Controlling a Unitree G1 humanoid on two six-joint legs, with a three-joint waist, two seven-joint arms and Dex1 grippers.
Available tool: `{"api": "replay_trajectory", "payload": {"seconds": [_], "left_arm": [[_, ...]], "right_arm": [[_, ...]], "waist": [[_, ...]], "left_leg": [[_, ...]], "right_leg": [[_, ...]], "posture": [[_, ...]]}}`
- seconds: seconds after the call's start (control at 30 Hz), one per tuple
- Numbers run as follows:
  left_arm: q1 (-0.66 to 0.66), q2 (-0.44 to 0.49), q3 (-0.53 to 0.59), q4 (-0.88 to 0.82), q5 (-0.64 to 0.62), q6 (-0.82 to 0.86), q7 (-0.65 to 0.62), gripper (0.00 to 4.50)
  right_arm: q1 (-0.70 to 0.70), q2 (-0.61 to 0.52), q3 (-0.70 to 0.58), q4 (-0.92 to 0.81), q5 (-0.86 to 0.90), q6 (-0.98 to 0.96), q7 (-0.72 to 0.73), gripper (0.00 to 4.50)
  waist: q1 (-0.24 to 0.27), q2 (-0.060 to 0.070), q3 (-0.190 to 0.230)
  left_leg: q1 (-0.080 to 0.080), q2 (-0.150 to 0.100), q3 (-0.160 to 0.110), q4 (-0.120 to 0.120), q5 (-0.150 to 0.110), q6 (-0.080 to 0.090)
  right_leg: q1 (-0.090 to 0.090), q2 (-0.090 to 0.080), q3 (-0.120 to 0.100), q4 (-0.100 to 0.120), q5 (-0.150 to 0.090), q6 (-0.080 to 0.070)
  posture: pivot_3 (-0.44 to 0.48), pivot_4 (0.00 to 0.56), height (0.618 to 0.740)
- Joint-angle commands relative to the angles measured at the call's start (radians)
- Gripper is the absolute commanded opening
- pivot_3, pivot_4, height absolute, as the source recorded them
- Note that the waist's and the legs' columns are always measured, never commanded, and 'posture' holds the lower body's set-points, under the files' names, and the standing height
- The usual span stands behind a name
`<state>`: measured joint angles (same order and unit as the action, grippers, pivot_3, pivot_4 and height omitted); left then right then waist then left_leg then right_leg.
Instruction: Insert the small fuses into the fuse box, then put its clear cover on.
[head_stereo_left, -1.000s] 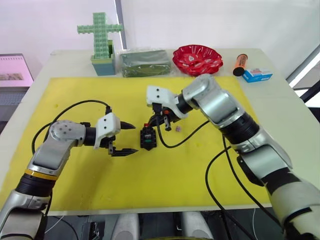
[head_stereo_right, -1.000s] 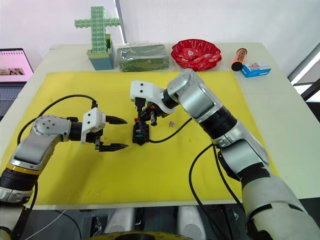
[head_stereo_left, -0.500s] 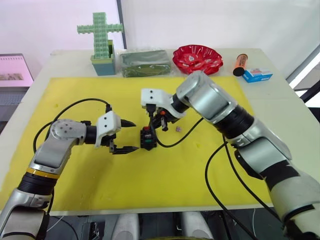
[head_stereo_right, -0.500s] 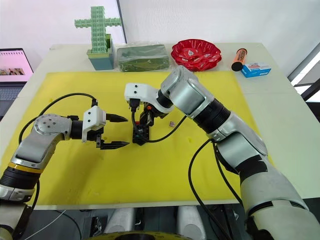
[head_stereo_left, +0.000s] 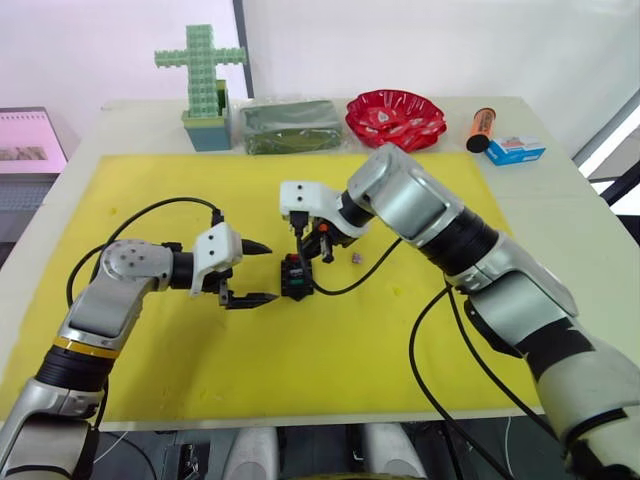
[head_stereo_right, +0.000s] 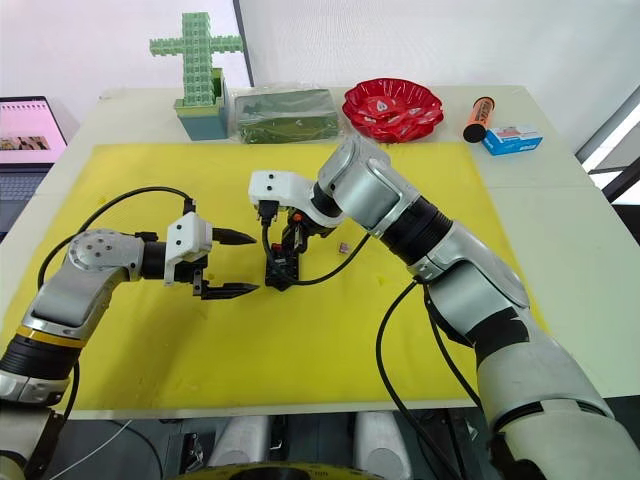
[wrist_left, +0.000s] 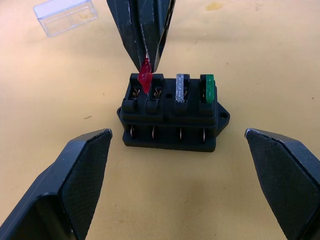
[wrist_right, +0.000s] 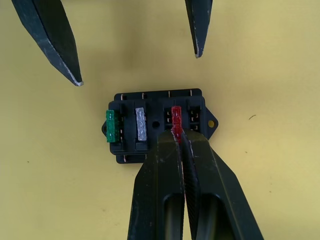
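Fuse box (wrist_left: 172, 114) sits on the yellow mat, green fuse (wrist_left: 209, 88) and grey fuse (wrist_left: 180, 88) already seated. Our right gripper (wrist_right: 176, 134), jaws clenched on the red fuse (wrist_right: 175, 116), holds it over a free slot. Left gripper (head_stereo_left: 252, 272), jaws released, waits beside, likely to steady. Clear cover (wrist_left: 66, 15) lies apart.

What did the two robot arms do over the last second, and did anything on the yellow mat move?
The right tool, shut on the red fuse, lowered slightly and now holds it over the fuse box. The left tool crept slightly closer, staying open. The box, its green fuse and grey fuse, and the clear cover stayed put.
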<state>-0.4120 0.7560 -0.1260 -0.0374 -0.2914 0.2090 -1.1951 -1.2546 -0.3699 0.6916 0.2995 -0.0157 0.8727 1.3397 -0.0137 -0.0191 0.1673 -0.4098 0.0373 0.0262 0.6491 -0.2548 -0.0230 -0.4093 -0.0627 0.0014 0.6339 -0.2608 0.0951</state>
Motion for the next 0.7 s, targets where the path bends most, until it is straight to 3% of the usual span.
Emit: {"api": "replay_trajectory", "payload": {"seconds": [0.03,0.7], "left_arm": [[0.001,0.002,0.023,-0.029,-0.005,-0.007,0.005,4.5],[0.016,0.005,0.022,-0.032,0.001,-0.016,0.005,4.5]], "right_arm": [[-0.02,0.008,-0.005,-0.015,-0.009,-0.015,-0.002,0.02],[-0.023,0.016,0.002,-0.024,-0.007,0.001,0.022,0.02]], "waist": [[0.0,0.0,0.0],[0.0,0.0,0.0]], "left_leg": [[0.0,0.0,0.0,0.0,0.0,0.0],[0.0,0.0,0.0,0.0,0.0,0.0]], "right_leg": [[0.0,0.0,0.0,0.0,0.0,0.0],[0.0,0.0,0.0,0.0,0.0,0.0]], "posture": [[0.0,0.15,0.74],[0.0,0.15,0.74]]}}
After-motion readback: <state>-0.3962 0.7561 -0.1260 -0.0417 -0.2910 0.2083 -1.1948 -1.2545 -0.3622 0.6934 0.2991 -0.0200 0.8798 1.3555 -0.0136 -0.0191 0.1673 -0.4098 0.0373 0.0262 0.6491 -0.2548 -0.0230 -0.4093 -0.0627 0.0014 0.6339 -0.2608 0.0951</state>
